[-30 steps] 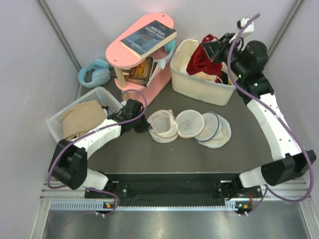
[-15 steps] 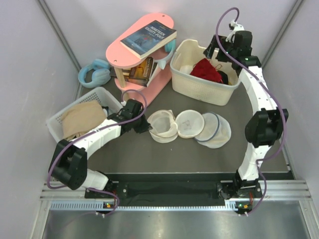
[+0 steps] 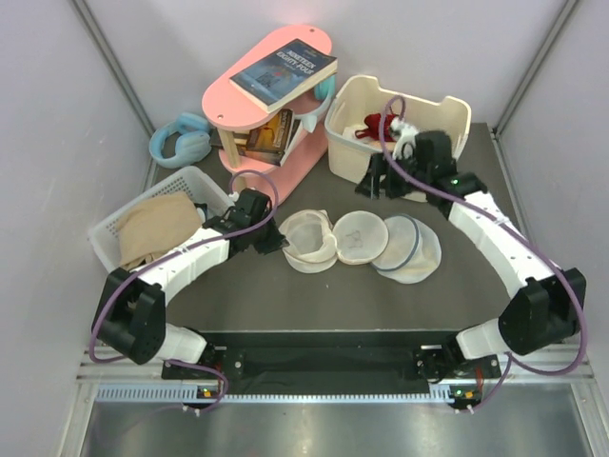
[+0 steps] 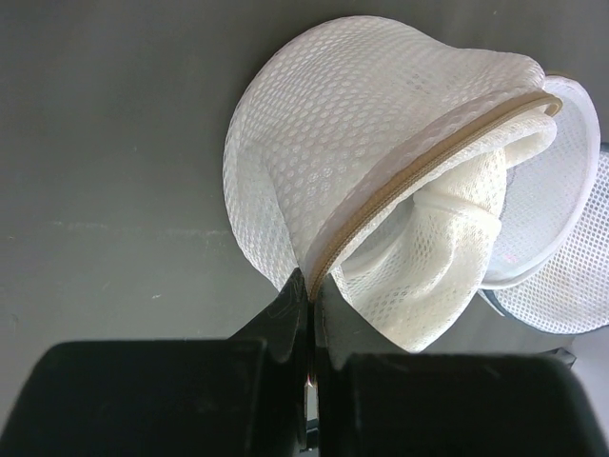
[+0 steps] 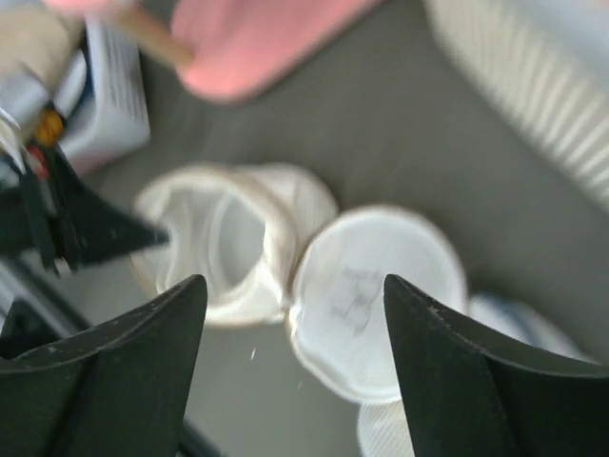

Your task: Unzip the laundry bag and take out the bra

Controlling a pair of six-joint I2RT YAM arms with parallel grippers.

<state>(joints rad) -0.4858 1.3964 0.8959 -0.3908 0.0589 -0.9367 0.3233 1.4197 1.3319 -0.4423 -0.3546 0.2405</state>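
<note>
Bra (image 3: 374,124): dark red, lying in the tub (image 3: 347,157) at the far right of the table (image 3: 285,295). Only a scrap shows over the rim, partly behind a cable. It is out of the bag.
Bag (image 3: 360,235): mid-table, well apart from the tub, drawn face up. An unzipped mesh half touches it on the left. The two look like one bag laid open, though I cannot be sure.
Left gripper (image 4: 309,305): pinched together on the zip edge of the open half. In the wrist view the zip runs from the jaws up and to the right.
Right gripper (image 5: 295,381): jaws wide apart with nothing between them. It is between tub and bag, looking down at the bag. It is the nearer hand to the bra, which lies behind it.
Around: white bag (image 3: 411,252) touches the bag's right side, and a pink stand (image 3: 228,95) is left of the tub.
In the way: only the tub wall, between right gripper and bra.
Judgement: removal looks done, and the right gripper is moving down towards the bag while the left keeps its hold.
</note>
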